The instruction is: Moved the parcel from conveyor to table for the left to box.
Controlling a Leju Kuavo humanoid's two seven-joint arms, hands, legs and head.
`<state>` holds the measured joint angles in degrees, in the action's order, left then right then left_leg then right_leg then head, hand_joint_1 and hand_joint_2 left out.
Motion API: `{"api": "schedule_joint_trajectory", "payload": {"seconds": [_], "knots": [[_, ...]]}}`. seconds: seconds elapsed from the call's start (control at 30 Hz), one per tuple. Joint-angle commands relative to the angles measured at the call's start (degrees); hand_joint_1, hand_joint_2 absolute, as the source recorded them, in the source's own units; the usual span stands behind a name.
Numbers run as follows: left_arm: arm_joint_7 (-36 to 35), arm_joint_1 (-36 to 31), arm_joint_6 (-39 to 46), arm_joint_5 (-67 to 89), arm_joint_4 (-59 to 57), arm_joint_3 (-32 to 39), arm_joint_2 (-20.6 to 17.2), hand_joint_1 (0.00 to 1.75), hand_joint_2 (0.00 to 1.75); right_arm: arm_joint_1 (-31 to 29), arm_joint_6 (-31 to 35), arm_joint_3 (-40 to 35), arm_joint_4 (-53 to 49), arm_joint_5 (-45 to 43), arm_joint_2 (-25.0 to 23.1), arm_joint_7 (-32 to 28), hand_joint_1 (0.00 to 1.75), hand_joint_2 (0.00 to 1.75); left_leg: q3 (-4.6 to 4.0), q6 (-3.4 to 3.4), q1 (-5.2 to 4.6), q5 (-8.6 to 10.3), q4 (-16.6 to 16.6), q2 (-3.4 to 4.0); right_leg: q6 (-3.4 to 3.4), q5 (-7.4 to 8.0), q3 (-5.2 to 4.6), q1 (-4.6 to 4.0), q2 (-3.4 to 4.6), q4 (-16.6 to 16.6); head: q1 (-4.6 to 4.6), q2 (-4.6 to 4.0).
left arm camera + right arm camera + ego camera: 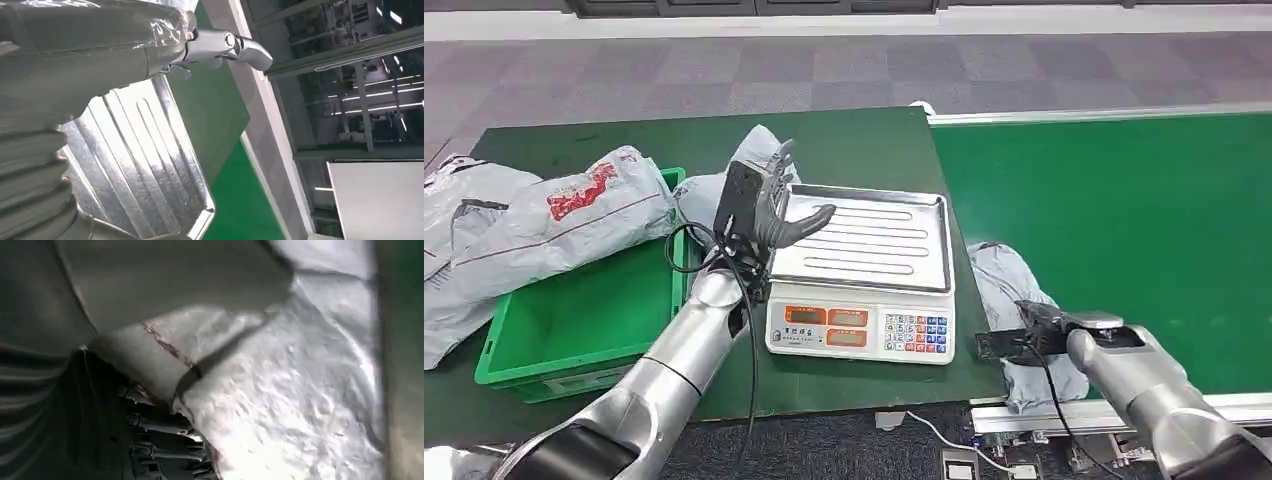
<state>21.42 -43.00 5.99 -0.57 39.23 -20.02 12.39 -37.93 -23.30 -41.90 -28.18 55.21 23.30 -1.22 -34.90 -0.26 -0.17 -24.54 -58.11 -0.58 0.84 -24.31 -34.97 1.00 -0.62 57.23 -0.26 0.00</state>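
Our right hand (1034, 335) grips the crumpled grey plastic parcel (1009, 290) just beside the steel-trayed weighing scale (864, 275). Our left hand (769, 205) hovers over the scale's tray, fingers apart, holding nothing.

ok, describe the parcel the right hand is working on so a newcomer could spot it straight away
Start at the weighing scale in the middle of the dark green table. Just off its right side, at the near edge of the brighter green conveyor, lies a crumpled grey parcel under the right hand. Unlike the other grey bags, piled on the green box to the left, it lies alone by the conveyor.
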Motion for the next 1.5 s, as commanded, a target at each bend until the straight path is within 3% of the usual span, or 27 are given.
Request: {"api": "schedule_joint_trajectory", "payload": {"seconds": [0.03, 0.37, 1.03, 1.07, 1.1, 1.17, 1.2, 1.27, 1.3, 1.33, 1.5], "knots": [[-1.0, -1.9, -0.3, 0.6, -3.0, -1.9, -0.5, 0.0, 1.75, -0.7, -2.7, -7.9, -2.1, -3.6, 3.8, -1.7, 1.75, 1.75, 0.08, -0.05, 0.08, -0.03, 0.1, 0.03, -0.07, 0.0, 0.12, -0.09, 0.03, -0.1, 0.0, 0.0], [-1.0, -2.0, -0.3, 0.7, -2.9, -1.9, -0.2, 0.0, 1.75, 1.9, -2.5, -8.7, -5.0, -5.1, 7.1, -1.0, 1.75, 1.75, 0.09, -0.04, 0.07, -0.04, 0.1, -0.13, -0.05, -0.05, 0.15, -0.08, -0.12, -0.1, 0.0, 0.0], [-1.0, -2.0, -0.3, 0.7, -2.9, -1.9, -0.2, 0.0, 1.75, 1.9, -2.6, -8.7, -5.1, -5.2, 7.0, -1.0, 1.75, 1.75, -0.03, 0.02, 0.03, -0.08, 0.0, -0.02, -0.01, -0.06, -0.01, -0.04, -0.01, 0.0, 0.0, 0.0], [-0.7, -0.3, 2.7, 0.3, -0.8, -0.7, -1.4, 0.0, 1.75, -0.4, 11.8, -2.1, -5.0, -7.7, 3.1, 0.7, 1.75, 1.75, 0.03, 0.01, 0.04, -0.09, 0.1, 0.01, -0.03, -0.06, 0.05, -0.05, 0.02, -0.1, 0.0, 0.0], [-0.5, 1.4, 2.2, 0.1, 1.6, -0.3, -3.2, 0.0, 1.75, -5.7, 14.7, -1.2, -2.2, -7.8, -1.0, 2.2, 1.75, 1.75, -0.03, 0.02, 0.04, -0.08, 0.0, -0.03, -0.02, -0.06, -0.01, -0.04, -0.03, 0.0, 0.0, 0.0], [-0.5, 3.3, 1.7, -0.1, 4.2, 0.6, -5.1, 0.0, 1.75, -10.3, 16.8, 1.9, -2.3, -9.4, -4.9, 5.0, 1.75, 1.75, 0.07, -0.02, -0.04, -0.17, 0.1, 0.87, -0.06, 0.11, -0.19, 0.04, 0.87, 0.0, 0.02, 0.0], [-0.8, 4.2, 1.3, -0.1, 5.7, 1.4, -5.3, 0.0, 1.75, -10.8, 18.3, 4.5, -4.0, -10.6, -5.2, 6.3, 1.75, 1.75, -0.21, 0.0, -0.07, -0.14, 0.1, 0.72, -0.03, 0.1, -0.22, 0.06, 0.71, 0.1, 0.02, 0.0], [-1.5, 4.3, 0.7, 0.4, 6.0, 1.9, -4.8, 0.0, 1.75, -9.4, 16.9, 6.9, -8.7, -11.9, -2.2, 8.6, 1.75, 1.75, -0.57, -0.04, -0.1, -0.16, 0.1, 0.94, -0.09, 0.15, -0.43, 0.1, 0.89, 0.2, 0.02, 0.0], [-1.7, 4.0, 0.7, 0.6, 5.6, 1.9, -4.4, 0.0, 1.75, -8.5, 15.6, 7.5, -10.3, -12.7, -0.4, 8.6, 0.31, 1.75, -0.62, -0.16, -0.08, -0.24, 0.0, 1.14, -0.15, 0.15, -0.53, 0.07, 1.07, 0.2, 0.0, 0.0], [-1.7, 3.8, 0.7, 0.8, 5.3, 1.9, -4.2, 0.0, 1.75, -7.8, 14.8, 7.6, -10.7, -12.8, 1.0, 8.6, 0.0, 1.75, -0.25, -0.14, -0.03, -0.08, 0.1, 0.83, -0.22, 0.2, -0.59, 0.02, 0.79, 0.1, 0.0, 0.0], [-1.7, 2.6, 0.8, 0.9, 4.0, 1.8, -3.6, 0.0, 1.75, -5.3, 13.1, 7.6, -10.5, -13.4, 2.5, 8.6, 0.0, 1.75, -0.35, -0.08, 0.04, 0.17, 0.0, 0.03, -0.18, 0.14, -0.44, -0.05, -0.02, 0.1, 0.02, 0.0]]}}
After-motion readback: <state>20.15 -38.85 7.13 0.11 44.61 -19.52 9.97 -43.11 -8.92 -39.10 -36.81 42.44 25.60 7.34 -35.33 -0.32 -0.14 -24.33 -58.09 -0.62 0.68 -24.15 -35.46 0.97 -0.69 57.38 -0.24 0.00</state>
